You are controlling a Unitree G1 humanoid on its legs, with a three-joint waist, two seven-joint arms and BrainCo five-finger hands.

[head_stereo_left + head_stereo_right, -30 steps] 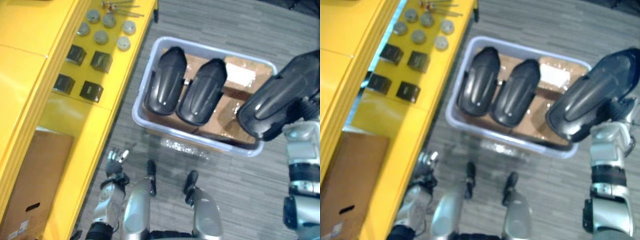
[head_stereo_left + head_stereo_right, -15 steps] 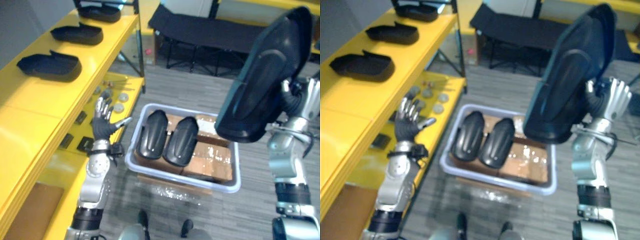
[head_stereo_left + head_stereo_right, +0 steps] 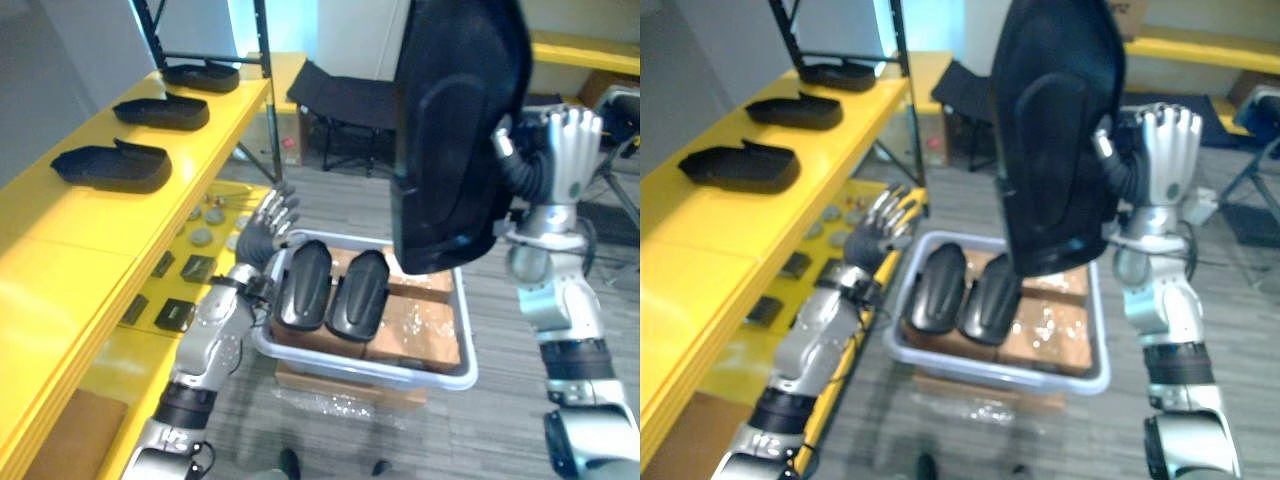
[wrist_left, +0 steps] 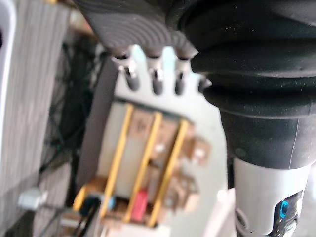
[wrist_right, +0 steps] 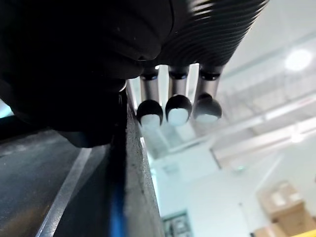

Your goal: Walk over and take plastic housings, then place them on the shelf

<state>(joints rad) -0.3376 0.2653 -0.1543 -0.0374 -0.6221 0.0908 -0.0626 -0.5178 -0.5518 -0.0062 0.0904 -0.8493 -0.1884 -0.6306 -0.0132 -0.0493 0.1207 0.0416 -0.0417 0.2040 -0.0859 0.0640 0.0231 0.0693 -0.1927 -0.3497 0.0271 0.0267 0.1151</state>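
Left eye view, from where I stand: the right hand (image 3: 562,150) is raised at the upper right of the frame, its fingers curled at the edge of a black housing (image 3: 455,130). It holds the housing upright, and the shell fills the top middle of the frame, well above the bin (image 3: 466,340). In the right wrist view the dark fingertips (image 5: 177,109) sit just beside the housing's edge.

The left hand (image 3: 268,225) is left of centre, over the bin's left rim and close to the edge of the yellow shelf (image 3: 60,230). Its fingers are spread and relaxed, and it holds nothing.

The pale bin sits low in the middle of the frame. Two housings (image 3: 303,285) lie side by side in its left half, touching each other, on cardboard (image 3: 415,325) that covers the bin's floor.

Three housings (image 3: 112,166) lie in a row on the shelf's top level at the upper left, set apart from one another. On the lower level, between the shelf top and the left hand, are small round discs (image 3: 203,235) and dark square blocks (image 3: 178,313).
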